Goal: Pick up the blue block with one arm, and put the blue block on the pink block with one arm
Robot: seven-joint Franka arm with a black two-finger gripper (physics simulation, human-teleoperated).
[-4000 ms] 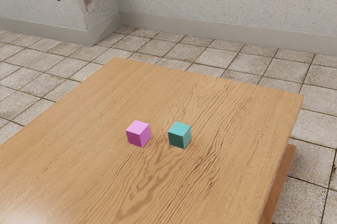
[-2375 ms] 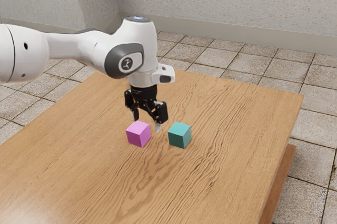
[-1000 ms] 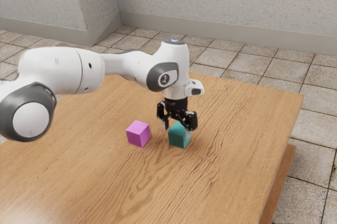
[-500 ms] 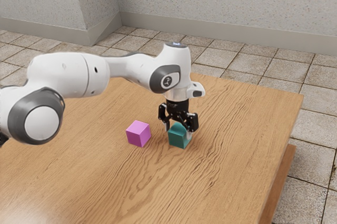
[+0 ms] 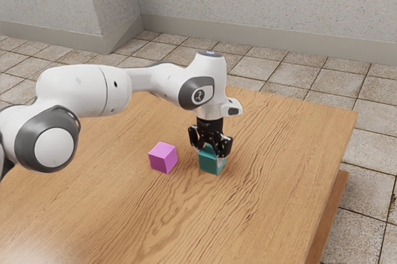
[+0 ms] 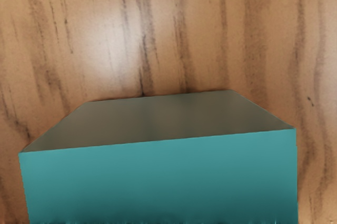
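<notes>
Teal-blue block [image 5: 211, 166] sits flat just beside the pink block [image 5: 163, 157], apart

We log one obstacle: the pink block [image 5: 163, 157], near the blue block [image 5: 212, 165] on the exterior view's left, a strip of bare table [image 5: 279, 152] between them. All other sides we find open.

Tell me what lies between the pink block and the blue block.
Nothing but a bare strip of table. The exterior view shows the pink block and the blue block standing apart on the wood.
</notes>
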